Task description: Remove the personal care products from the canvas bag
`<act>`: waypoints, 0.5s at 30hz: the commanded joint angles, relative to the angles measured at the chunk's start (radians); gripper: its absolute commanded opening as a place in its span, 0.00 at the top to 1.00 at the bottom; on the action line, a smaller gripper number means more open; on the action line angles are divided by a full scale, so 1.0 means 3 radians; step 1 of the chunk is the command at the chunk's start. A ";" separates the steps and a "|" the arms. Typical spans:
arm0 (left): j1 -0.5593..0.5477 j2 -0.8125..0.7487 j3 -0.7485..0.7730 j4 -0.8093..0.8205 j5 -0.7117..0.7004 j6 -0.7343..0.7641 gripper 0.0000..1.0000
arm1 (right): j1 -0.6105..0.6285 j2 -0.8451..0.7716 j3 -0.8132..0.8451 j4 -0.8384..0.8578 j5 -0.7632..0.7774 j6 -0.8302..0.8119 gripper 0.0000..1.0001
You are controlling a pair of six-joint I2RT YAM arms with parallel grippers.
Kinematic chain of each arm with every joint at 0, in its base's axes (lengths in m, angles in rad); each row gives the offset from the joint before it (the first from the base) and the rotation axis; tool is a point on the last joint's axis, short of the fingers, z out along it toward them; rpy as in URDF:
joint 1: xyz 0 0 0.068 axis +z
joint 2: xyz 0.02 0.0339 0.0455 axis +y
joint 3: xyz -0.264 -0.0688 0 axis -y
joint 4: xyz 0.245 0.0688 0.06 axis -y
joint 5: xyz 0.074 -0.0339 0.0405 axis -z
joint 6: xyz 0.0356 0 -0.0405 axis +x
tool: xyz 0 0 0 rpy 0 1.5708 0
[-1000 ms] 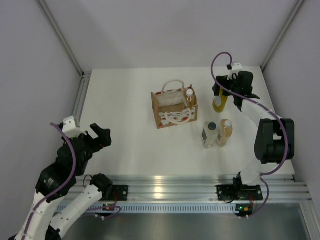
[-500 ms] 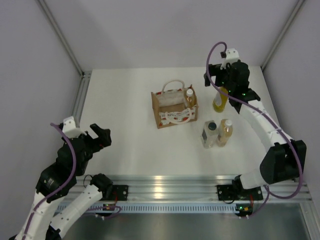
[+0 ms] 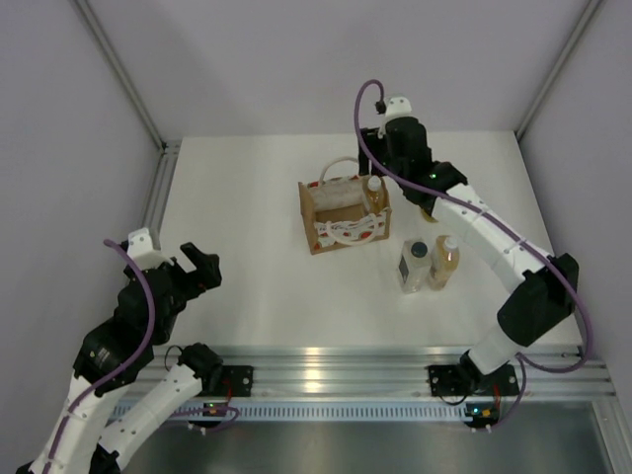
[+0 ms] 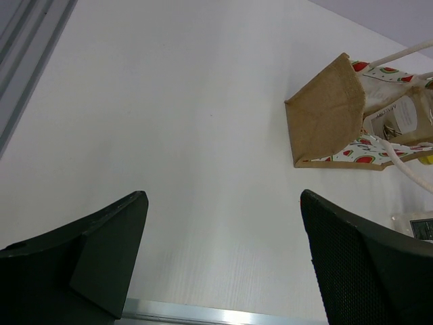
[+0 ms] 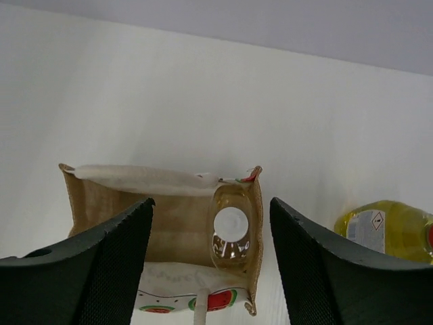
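The tan canvas bag (image 3: pixel 344 213) stands mid-table with its white handles up. Inside it, at its right end, an amber bottle with a white cap (image 5: pixel 231 223) stands upright. My right gripper (image 5: pixel 211 271) hovers above the bag, open, and in its wrist view that bottle's cap shows between the fingers with nothing gripped. A yellow bottle (image 5: pixel 389 230) rests on the table right of the bag, mostly hidden by my right arm in the top view. A clear bottle with a dark cap (image 3: pixel 415 265) and a second amber bottle (image 3: pixel 444 262) stand side by side nearer me. My left gripper (image 3: pixel 188 272) is open at the near left.
The bag (image 4: pixel 331 112) appears at the upper right of the left wrist view, with bare white table between it and the left fingers. Metal frame rails (image 3: pixel 326 360) run along the near edge, and grey walls close in the sides and back.
My right gripper has moved away from the yellow bottle at the back right and swung left to above the bag. The left arm has not moved.
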 commanded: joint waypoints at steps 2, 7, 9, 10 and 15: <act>-0.0003 0.0020 -0.0009 0.0096 -0.0045 0.0007 0.02 | 0.0077 0.0292 0.0282 -0.0502 0.0223 0.0110 0.34; -0.0008 0.0015 -0.0009 0.0101 -0.0045 0.0012 0.02 | 0.0092 0.0430 0.0257 -0.0569 0.0233 0.0104 0.36; -0.0003 0.0015 -0.0009 0.0096 -0.0040 0.0012 0.02 | 0.0087 0.0466 0.0251 -0.0579 0.0253 0.0099 0.35; -0.0003 0.0020 -0.0009 0.0096 -0.0045 0.0007 0.02 | 0.0087 0.0507 0.0251 -0.0584 0.0253 0.0094 0.34; -0.0003 0.0020 -0.0014 0.0101 -0.0035 0.0012 0.02 | 0.0052 0.0691 0.0292 -0.0579 0.0151 0.0074 0.36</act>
